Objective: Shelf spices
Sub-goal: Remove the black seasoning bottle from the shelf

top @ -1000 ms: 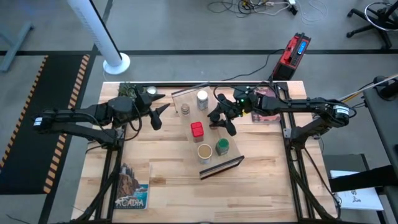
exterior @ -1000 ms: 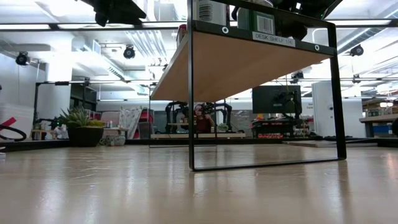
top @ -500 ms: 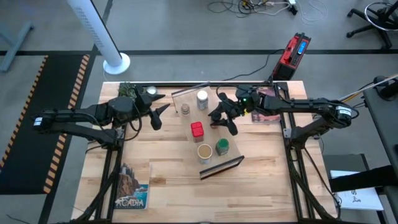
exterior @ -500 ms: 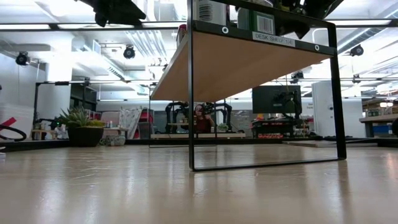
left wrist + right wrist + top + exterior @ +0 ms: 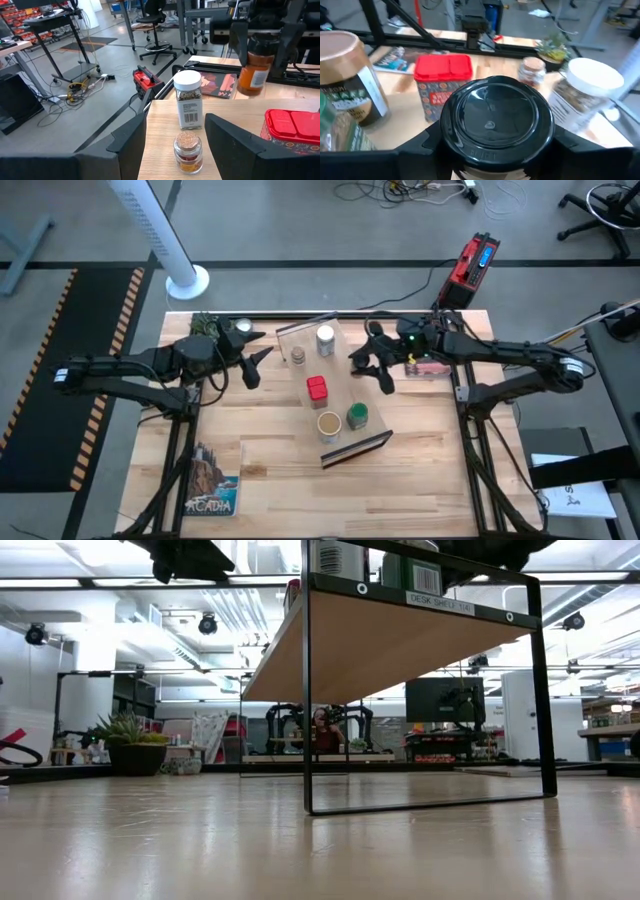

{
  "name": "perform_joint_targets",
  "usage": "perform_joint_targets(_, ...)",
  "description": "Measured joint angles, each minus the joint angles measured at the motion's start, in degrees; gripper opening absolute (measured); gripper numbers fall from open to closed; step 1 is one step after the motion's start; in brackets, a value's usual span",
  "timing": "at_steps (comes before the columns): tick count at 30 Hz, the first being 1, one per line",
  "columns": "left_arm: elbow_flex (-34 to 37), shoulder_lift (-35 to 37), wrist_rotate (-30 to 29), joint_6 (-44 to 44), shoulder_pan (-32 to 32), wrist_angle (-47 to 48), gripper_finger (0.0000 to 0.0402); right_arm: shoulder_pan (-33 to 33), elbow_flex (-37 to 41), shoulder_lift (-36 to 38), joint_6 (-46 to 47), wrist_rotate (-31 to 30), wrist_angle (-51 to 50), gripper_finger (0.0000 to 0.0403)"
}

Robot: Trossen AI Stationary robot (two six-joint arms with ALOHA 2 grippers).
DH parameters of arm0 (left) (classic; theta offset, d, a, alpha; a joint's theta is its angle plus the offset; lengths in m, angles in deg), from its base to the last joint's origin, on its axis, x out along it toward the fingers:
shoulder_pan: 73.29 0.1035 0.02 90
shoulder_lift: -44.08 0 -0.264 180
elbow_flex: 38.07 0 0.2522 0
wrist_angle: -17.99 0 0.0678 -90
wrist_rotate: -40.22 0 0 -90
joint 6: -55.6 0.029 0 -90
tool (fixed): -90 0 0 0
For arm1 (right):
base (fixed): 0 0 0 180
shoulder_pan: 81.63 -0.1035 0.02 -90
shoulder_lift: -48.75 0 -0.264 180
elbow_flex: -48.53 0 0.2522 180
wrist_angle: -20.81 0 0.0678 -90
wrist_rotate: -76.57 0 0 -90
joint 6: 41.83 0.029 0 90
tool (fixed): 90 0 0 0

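Looking straight down on a light-wood table point(image 5: 260, 470), two dark arms reach inward from either side. At the left, the left gripper point(image 5: 256, 360) hangs with its jaws spread wide and nothing between them (a small green potted plant point(image 5: 205, 324) and a little round silver dish point(image 5: 243, 326) sit just behind it). A picture-covered book point(image 5: 211, 481) lies well in front of the left arm, near the table's front edge.

Just past the open jaws of the left gripper stands the shelf point(image 5: 330, 395), a long light-wood board with a dark strip along its near short end. On it, nearest those jaws, are the small brown jar point(image 5: 298, 356) and, just beyond it, the white-capped jar point(image 5: 325, 339). The red square tin point(image 5: 317, 388) stands in the middle of the board. Toward the dark strip, the wide tan-lidded jar point(image 5: 329, 424) and the green-lidded jar point(image 5: 357, 416) stand side by side.

To the right of the shelf, the right gripper point(image 5: 381, 360) is off the board's edge, its jaws clamped on the black-lidded jar point(image 5: 497, 120). In the left wrist view this jar point(image 5: 253, 70) shows orange contents and hangs in the air, tilted slightly, beyond the white-capped jar point(image 5: 188, 99). Another book point(image 5: 432, 367) lies under the right arm.
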Motion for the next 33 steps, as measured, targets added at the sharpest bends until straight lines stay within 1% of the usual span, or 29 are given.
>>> perform_joint_targets(5,0.0,0.0,0.0,-0.12,-0.01,0.11,0.0192,0.02,0.15,4.0,-1.28,-5.66,-6.49,0.0177)
perform_joint_targets(11,0.0,0.0,0.0,-0.22,-0.01,0.15,0.0192,0.02,3.54,8.54,-0.8,-9.75,-7.68,0.0177)
perform_joint_targets(13,0.0,0.0,0.0,-0.26,-0.01,0.24,0.0192,0.02,5.49,9.95,-0.26,-12.14,-8.43,0.0177)
perform_joint_targets(15,0.0,0.0,0.02,-0.28,-0.01,0.24,0.0192,0.15,7.77,11.33,0.55,-12.96,-7.75,0.0177)
perform_joint_targets(17,0.0,0.0,0.04,-0.49,-0.01,0.25,0.0192,0.2,10.31,12.67,1.64,-12.9,-6.21,0.0177)
perform_joint_targets(24,0.0,0.0,0.76,-0.74,-0.01,0.31,0.0192,0.58,22.26,16.25,6.25,-13.84,4.8,0.0177)
perform_joint_targets(28,0.0,0.0,0.79,-0.74,-0.01,0.3,0.0192,1.75,28.75,16.96,9.8,-14.35,9.46,0.0177)
perform_joint_targets(33,0.0,0.0,0.83,-0.74,0.0,0.25,0.0192,2.03,34.06,17.1,13.4,-15.42,13.54,0.0177)
